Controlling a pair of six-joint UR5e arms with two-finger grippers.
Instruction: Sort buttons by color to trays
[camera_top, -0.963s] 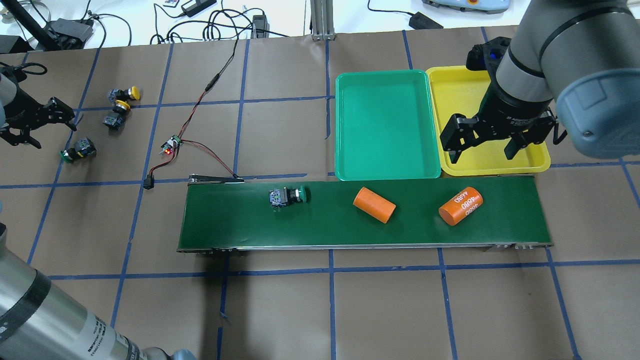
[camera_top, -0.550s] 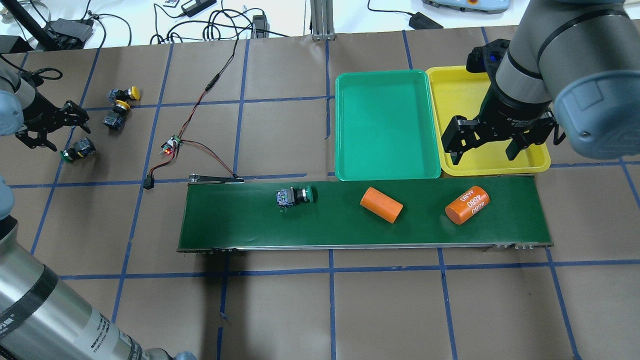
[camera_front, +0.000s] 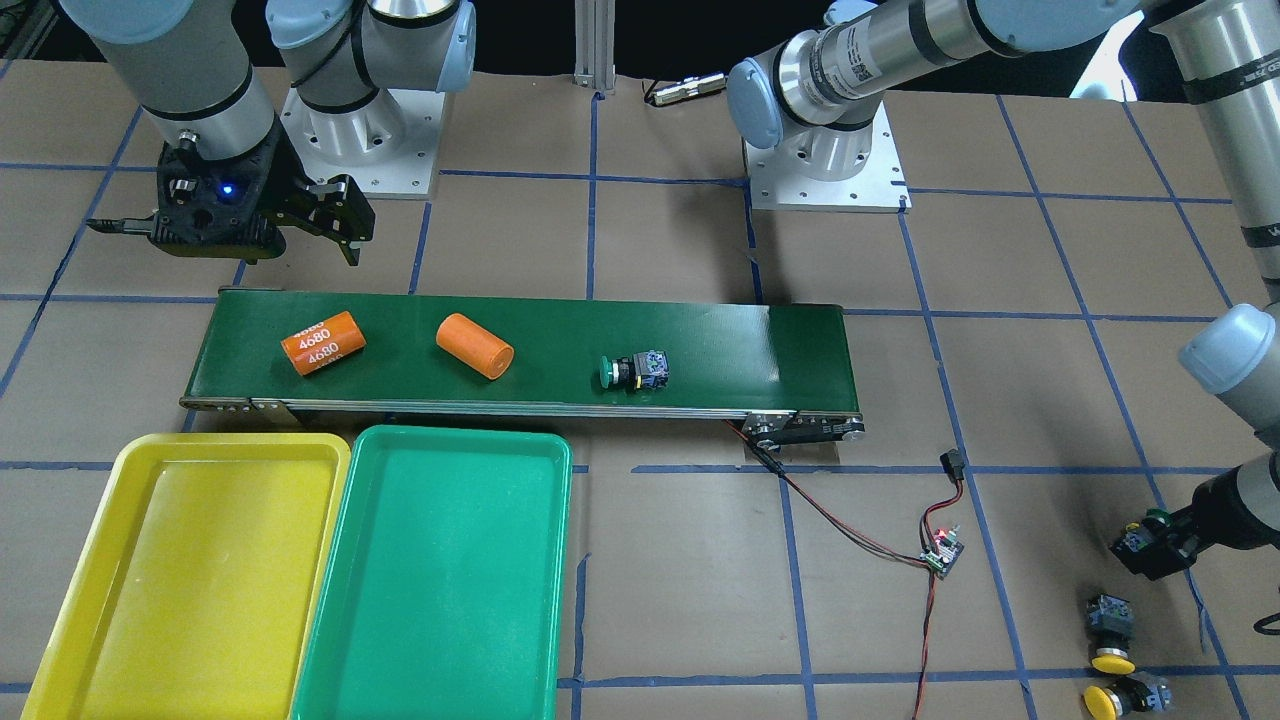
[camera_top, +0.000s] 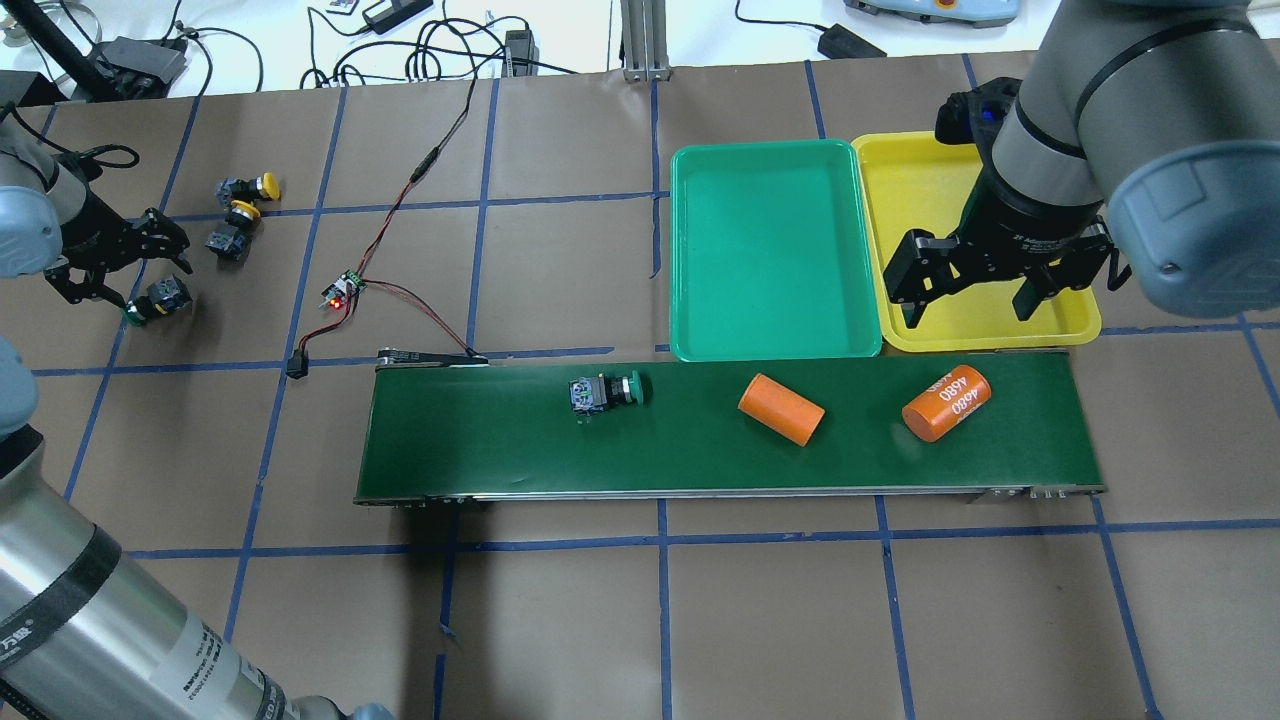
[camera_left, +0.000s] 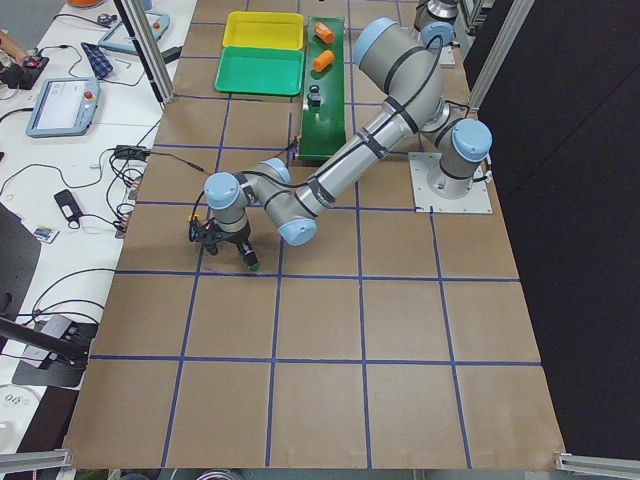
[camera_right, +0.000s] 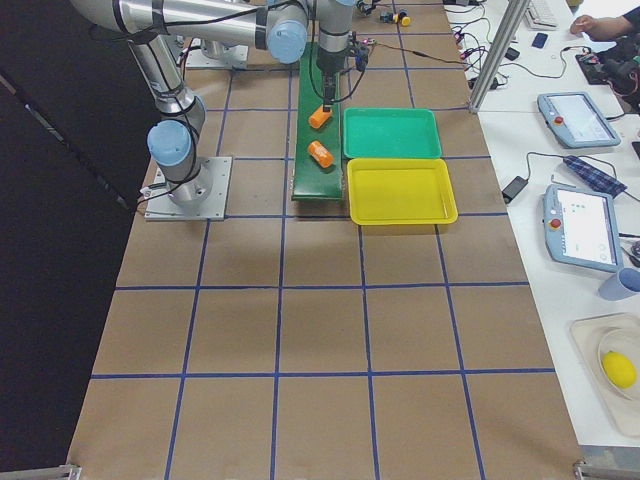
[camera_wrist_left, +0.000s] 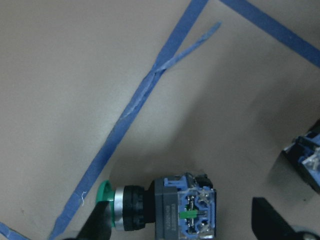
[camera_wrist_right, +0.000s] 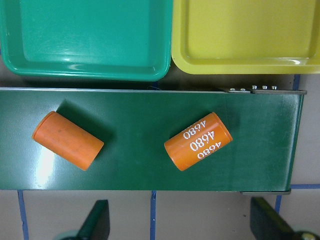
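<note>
Left claw (camera_wrist_left: 182, 231) sits low over the brown paper at the table's far left, fingers spread wide either side of a green button (camera_wrist_left: 162, 207) that lies on its side. One finger (camera_wrist_left: 97, 227) is just beside the green cap; the other (camera_wrist_left: 270, 225) stands well apart from the blue-grey body, so nothing is gripped. A blue tape line (camera_wrist_left: 125, 115) runs just beside the cap. Near the claw, further from the robot, lie a yellow button (camera_top: 252, 186) and a second yellow button (camera_top: 230, 235), close together on their sides; the body of one shows at the right edge of the wrist view.

Right claw (camera_top: 968, 300) hangs above the right end of the belt (camera_top: 480, 440), fingers wide with nothing between them. On the belt a second green button (camera_top: 605, 390) lies on its side near the middle, cap toward the right. Between it and the right claw two things lie in the way: a plain orange cylinder (camera_top: 781, 409) and, nearer the belt's end, a cylinder marked 4680 (camera_top: 945, 404), both on their sides and apart from each other.

The green tray (camera_top: 770, 250) and yellow tray (camera_top: 920, 190) stand side by side, edges touching, just beyond the belt's right half, the green one nearer the middle. A small circuit board (camera_top: 342, 292) with a red light lies on the paper between the left claw and the belt, its wires (camera_top: 440, 320) running to the belt's left end
</note>
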